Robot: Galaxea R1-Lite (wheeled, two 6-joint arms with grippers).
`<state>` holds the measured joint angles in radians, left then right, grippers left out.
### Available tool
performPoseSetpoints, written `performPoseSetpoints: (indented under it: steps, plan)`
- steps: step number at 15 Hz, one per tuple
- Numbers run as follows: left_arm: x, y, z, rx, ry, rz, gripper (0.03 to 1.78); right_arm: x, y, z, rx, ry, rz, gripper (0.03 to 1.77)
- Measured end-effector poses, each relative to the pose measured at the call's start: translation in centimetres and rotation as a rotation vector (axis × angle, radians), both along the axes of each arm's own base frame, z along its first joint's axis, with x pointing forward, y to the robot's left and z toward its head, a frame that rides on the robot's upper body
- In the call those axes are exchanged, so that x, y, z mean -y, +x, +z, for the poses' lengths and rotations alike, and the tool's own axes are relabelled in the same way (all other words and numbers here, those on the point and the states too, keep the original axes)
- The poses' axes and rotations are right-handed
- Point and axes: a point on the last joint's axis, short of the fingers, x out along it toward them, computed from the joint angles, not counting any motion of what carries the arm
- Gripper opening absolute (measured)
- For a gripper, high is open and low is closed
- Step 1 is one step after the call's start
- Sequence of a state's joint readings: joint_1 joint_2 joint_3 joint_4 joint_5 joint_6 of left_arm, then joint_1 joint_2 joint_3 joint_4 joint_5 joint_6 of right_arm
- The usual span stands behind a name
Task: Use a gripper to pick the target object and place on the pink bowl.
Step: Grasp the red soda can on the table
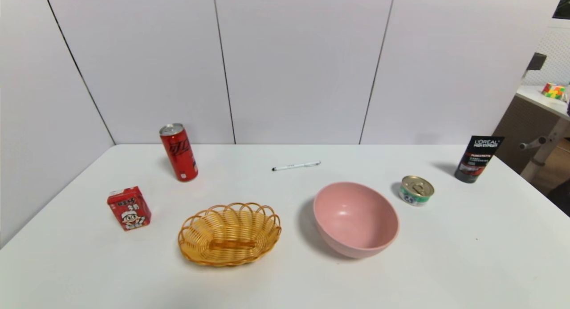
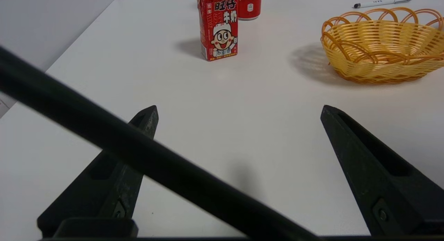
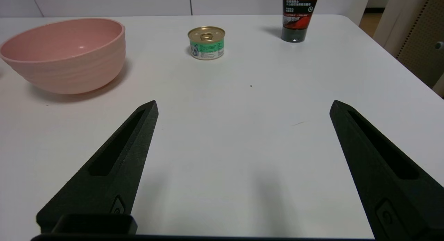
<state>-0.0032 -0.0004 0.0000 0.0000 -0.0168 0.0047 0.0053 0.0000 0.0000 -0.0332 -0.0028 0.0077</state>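
Note:
The tall red drink can point(image 1: 179, 152) stands upright at the back left of the white table; its lower part point(image 2: 249, 5) peeks out behind the carton in the left wrist view. The pink bowl point(image 1: 355, 219) sits empty right of centre, also seen in the right wrist view point(image 3: 66, 55). Neither arm shows in the head view. My left gripper point(image 2: 239, 109) hovers open over bare table, well short of the can, with a black cable crossing in front. My right gripper point(image 3: 242, 105) is open over bare table beside the bowl.
A small red cartoon carton point(image 1: 129, 208) stands in front of the can. A yellow wicker basket point(image 1: 229, 233) sits left of the bowl. A white pen point(image 1: 296, 166), a green-labelled tin point(image 1: 416, 190) and a black tube point(image 1: 478, 159) lie farther back and right.

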Motion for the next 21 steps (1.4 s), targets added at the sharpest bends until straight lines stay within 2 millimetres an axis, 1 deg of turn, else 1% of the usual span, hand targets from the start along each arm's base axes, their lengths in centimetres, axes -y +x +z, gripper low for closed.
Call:
performPoseSetpoints:
  steps: [15,21]
  plan:
    - [0.00,0.00,0.00,0.000,-0.001,0.000,1.69,0.00,0.00,0.00,0.000,0.000,0.000,1.71]
    - [-0.03,0.05,0.14,-0.009,-0.047,0.014,1.69,0.00,0.00,0.00,0.000,0.000,0.000,1.71]
